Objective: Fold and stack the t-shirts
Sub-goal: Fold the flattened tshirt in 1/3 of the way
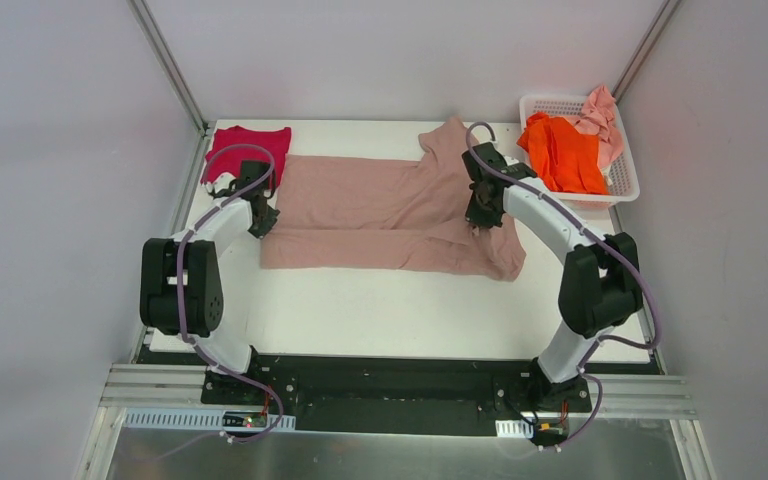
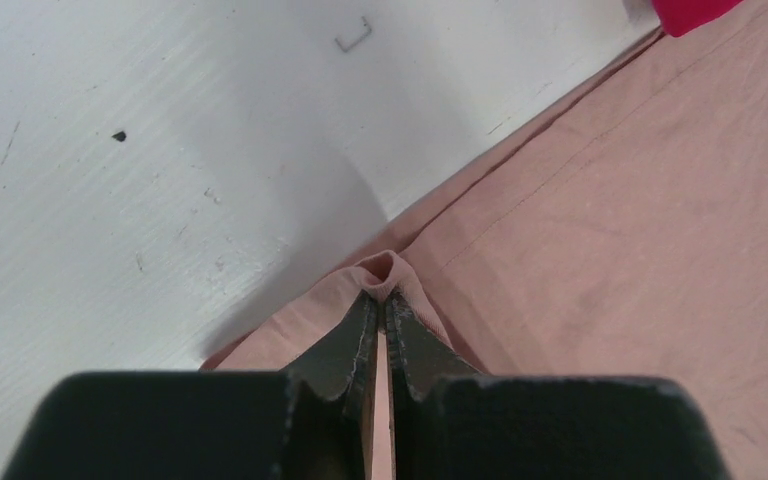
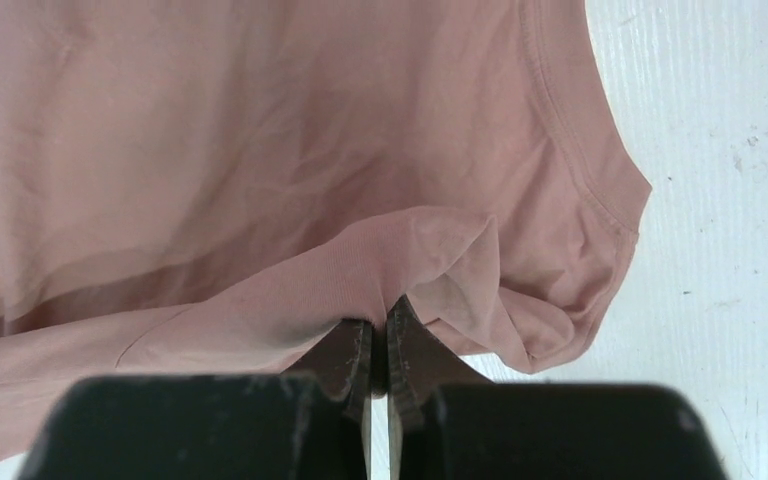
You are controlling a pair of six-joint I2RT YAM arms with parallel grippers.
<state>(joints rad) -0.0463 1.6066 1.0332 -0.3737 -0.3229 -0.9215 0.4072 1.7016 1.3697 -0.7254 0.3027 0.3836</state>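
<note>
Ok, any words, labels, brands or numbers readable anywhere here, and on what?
None readable in any view.
The dusty-pink t-shirt, crimson t-shirt, orange t-shirt and basket show no print or label.
The table carries only a bracket-shaped mark, not a letter.
The boards at the arm bases are too small to read.

spread tee (image 1: 380, 205) centre, folded tee (image 1: 250, 145) far-left, basket (image 1: 623, 178) far-right

There were one dusty-pink beige t-shirt (image 1: 360, 205), one crimson t-shirt (image 1: 250, 146), one orange t-shirt (image 1: 562, 155) and one pale pink t-shirt (image 1: 603, 118), four in all, plus one white lattice basket (image 1: 558, 100), one table (image 1: 380, 312) and two arms, the left arm (image 1: 185, 285) and the right arm (image 1: 592, 280).
</note>
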